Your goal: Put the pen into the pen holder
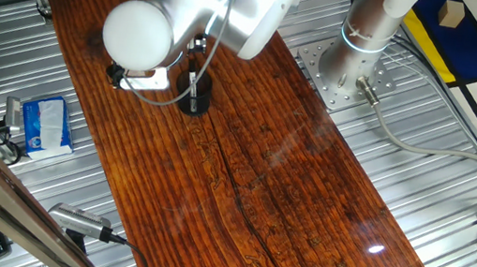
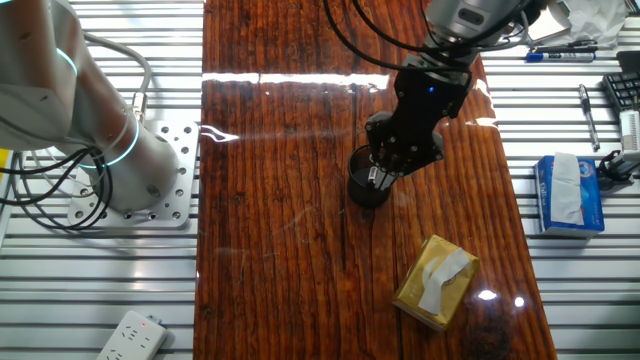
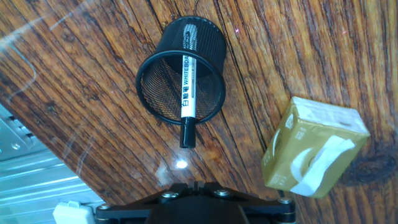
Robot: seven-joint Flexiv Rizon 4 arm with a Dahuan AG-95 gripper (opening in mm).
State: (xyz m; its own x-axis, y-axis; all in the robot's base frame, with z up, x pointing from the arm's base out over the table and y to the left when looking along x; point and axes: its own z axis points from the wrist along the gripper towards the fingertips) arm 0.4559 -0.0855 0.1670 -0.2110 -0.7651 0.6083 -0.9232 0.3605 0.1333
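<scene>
A: Over the pen holder point(image 3: 181, 79) right now, the gripper point(image 2: 385, 163) hangs tilted above the rim, and the pen point(image 3: 186, 93) is standing in the cup, white barrel leaning on the edge, black cap end poking out over the rim on the side toward the hand camera.

B: So is it in?

A: I'd call it as good as in. The hand view shows the lower part of the barrel inside the mesh and nothing pinching it. What it can't settle is the pincer itself: that view shows only the dark base of the hand at the bottom edge, no fingertips, and in one fixed view the fingers show together against the black cup. It is closed.

B: What's left, then?

A: By my reading, only to pull clear of the holder without knocking the leaning pen.

B: Do the fixed views add anything?

A: One fixed view has a cable across the holder; only a dark cup and a thin upright line show. The other fixed view places the tan box point(image 2: 435, 283) near the holder, toward the camera, well apart from the hand. Only the hand view shows the pen plainly.
</scene>
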